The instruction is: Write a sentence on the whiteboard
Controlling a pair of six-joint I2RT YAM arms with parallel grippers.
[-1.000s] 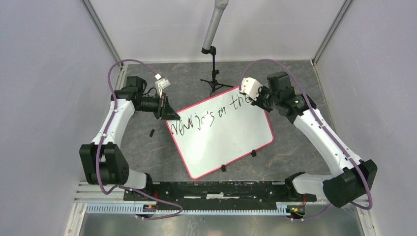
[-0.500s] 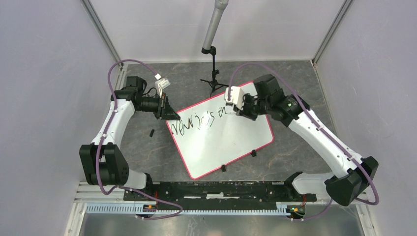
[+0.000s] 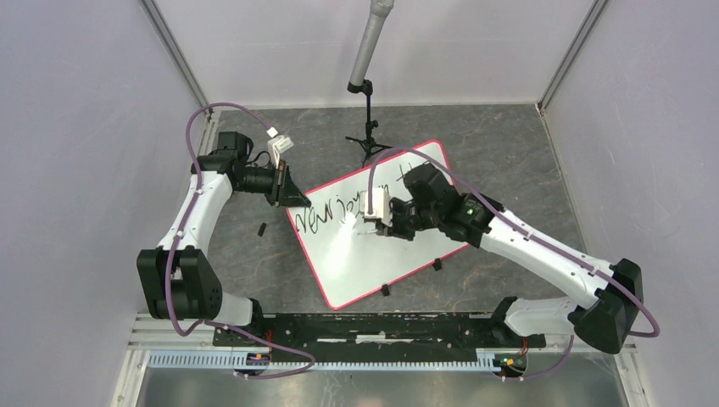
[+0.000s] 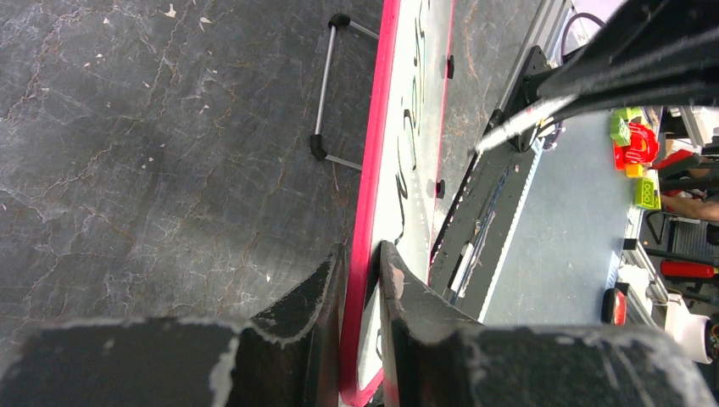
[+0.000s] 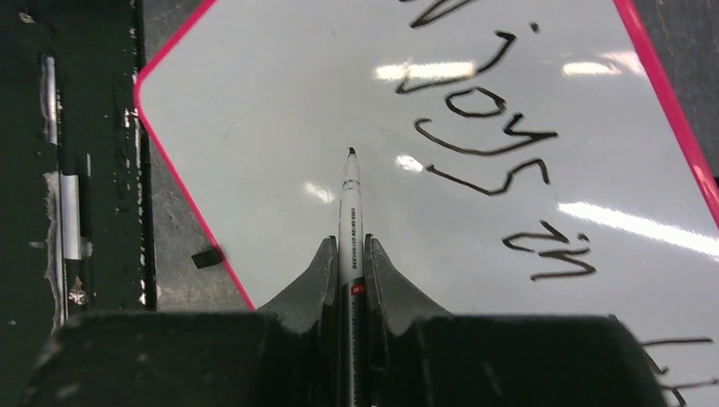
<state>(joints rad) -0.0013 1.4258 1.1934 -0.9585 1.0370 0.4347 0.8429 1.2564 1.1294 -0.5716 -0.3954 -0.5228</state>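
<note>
The jaws of the right gripper (image 5: pixel 349 242) are clamped narrowly on a marker (image 5: pixel 350 199), whose tip is held over bare white just beside the sentence (image 5: pixel 483 127); contact cannot be told. The jaws of the left gripper (image 4: pixel 363 251) are pinched on the pink-red rim of the whiteboard (image 5: pixel 254 102), which is laid askew on the dark tabletop (image 3: pixel 509 153), between the 2 arms.

Pink-rimmed white whiteboard (image 3: pixel 366 259) — black sentence (image 5: pixel 483 127) — dark grey marbled table (image 3: pixel 509 144)

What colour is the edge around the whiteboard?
Pinkish red. The whiteboard edge shows best in the left wrist view.
</note>
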